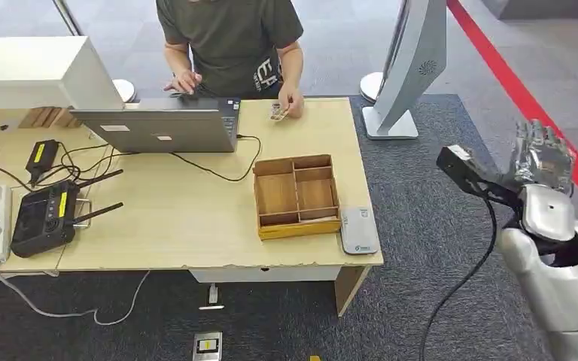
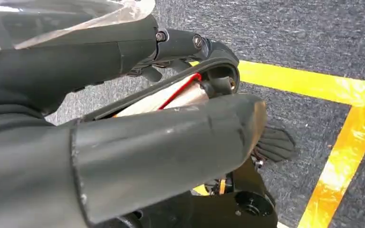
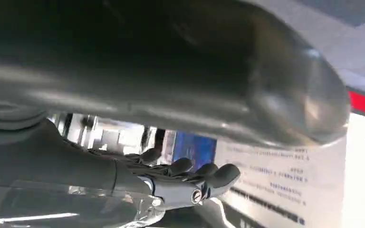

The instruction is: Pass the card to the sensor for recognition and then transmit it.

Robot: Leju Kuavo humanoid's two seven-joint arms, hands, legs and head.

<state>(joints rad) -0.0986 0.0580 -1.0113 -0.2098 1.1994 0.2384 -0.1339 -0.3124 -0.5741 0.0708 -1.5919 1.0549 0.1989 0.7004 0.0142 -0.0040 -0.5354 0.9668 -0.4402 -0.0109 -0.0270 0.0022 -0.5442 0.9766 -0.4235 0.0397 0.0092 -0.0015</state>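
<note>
A pale wooden bench (image 1: 181, 218) stands on grey carpet; the sensor (image 1: 359, 230), lower centre, lies lengthwise up-frame. Right hand (image 1: 543, 156) raised, fingers apart, empty.

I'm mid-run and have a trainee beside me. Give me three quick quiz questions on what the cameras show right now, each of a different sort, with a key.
1. True or false: the card lies in the wooden tray.
2. Multiple choice: the grey sensor pad lies (A) on the laptop, (B) at the table edge beside the tray, (C) on the carpet.
3. Fill in: the right hand is raised beside the table, fingers apart, holding ____.

Key:
1. False; a person's hand holds it at the far side of the table.
2. B.
3. Nothing.
</note>
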